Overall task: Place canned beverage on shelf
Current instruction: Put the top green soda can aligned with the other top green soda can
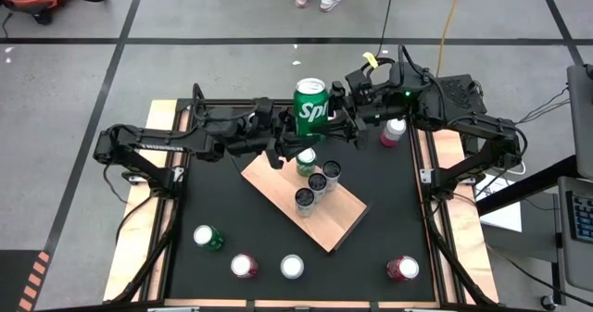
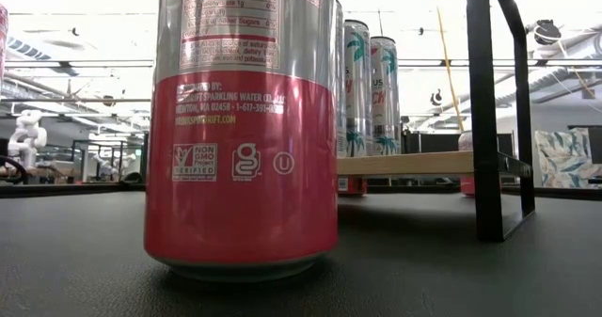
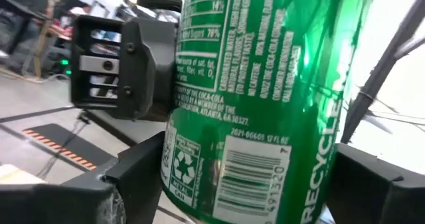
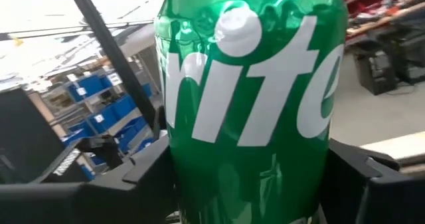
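- Right gripper [image 1: 341,116]: reaches in from 3 o'clock, clamped on the green can [image 1: 312,108] at mid-body.
- Left gripper [image 1: 283,127]: set around the same can from 9 o'clock; cannot tell whether gripping or letting go.
- Can: aloft and upright at 12 o'clock of the table [image 1: 389,201], beyond the shelf's far end, not yet on the board.
- Shelf [image 1: 334,221]: lies slantwise mid-table, from 10 o'clock to 4 o'clock, with four cans [image 1: 318,180] bunched around its middle.
- Risk: dropping the can if both grips ease at once. Tilting or crushing it if both pull against each other.
- Risk: knocking over the bunched cans on the way down, since they stand just under the held can at 6 o'clock of it.
- Risk: brushing the pink bottle [image 1: 394,131] close by the right arm when swinging out.
- Open room: bare board toward 4 o'clock, bare tabletop on either long side of the shelf.
- Edges: lands near a board edge if set too far toward 4 o'clock. Loose cans [image 1: 292,267] line the table's 6 o'clock edge, well apart.
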Controlling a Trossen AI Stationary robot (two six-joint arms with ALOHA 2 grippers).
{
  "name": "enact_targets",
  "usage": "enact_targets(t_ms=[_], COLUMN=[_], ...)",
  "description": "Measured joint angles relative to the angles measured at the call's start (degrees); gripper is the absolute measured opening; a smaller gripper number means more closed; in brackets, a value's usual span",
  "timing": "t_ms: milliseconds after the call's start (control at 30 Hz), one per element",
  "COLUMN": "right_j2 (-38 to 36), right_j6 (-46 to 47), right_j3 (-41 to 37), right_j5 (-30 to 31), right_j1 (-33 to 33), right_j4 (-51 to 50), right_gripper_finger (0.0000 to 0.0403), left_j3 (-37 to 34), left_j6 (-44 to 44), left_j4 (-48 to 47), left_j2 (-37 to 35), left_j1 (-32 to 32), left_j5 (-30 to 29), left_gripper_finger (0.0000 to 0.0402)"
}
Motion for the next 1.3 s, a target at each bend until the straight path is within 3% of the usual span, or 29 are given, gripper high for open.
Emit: enact_targets(t_ms=[500,1067,1300], right_j2=[-3.9,-6.1,-4.8], right_j6=[-0.9,-1.4,0.7], right_j3=[0.0,0.0,0.0], right_j5=[3.0,18.2,25.2], right_j1=[-2.5,1.6,5.4], right_j4=[-1.3,-8.8,-11.8], right_gripper_finger=[0.0263,0.0262,0.0262], left_j3=[0.0,0.0,0.0], left_j6=[-3.1,-3.0,-1.5], left_j4=[-4.2,-17.1,-25.1], left_j2=[-2.7,-13.9,-19.6], left_j1=[0.0,0.2,0.7], left_j5=[-1.9,-4.1,-11.0], left_gripper_finger=[0.0357,0.0357,0.0356])
